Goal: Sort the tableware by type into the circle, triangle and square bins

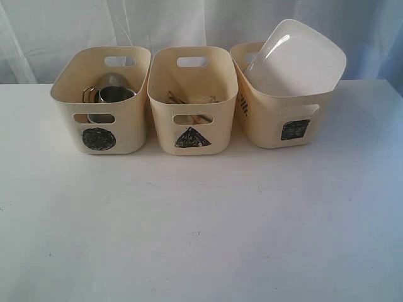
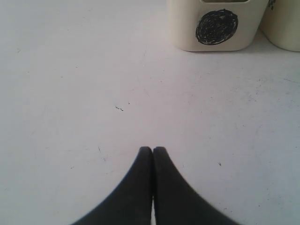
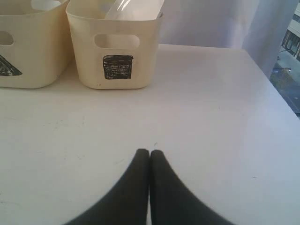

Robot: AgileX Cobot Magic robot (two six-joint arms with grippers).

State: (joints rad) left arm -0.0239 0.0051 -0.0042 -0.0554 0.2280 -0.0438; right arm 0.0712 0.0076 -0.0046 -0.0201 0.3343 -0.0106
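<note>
Three cream bins stand in a row at the back of the white table (image 1: 201, 226). The circle bin (image 1: 101, 100) on the left holds steel mugs (image 1: 113, 95). Wooden chopsticks (image 1: 182, 100) and other cutlery lie in the triangle bin (image 1: 192, 100) in the middle. A large white square plate (image 1: 296, 56) leans out of the square bin (image 1: 283, 113) on the right. Neither arm shows in the exterior view. My left gripper (image 2: 153, 149) is shut and empty over bare table, short of the circle bin (image 2: 215, 26). My right gripper (image 3: 149, 152) is shut and empty, short of the square bin (image 3: 115, 51).
A pale curtain (image 1: 189, 25) hangs behind the bins. The table's right edge (image 3: 281, 98) shows in the right wrist view, with a window beyond it. The triangle bin (image 3: 28, 51) stands beside the square bin there.
</note>
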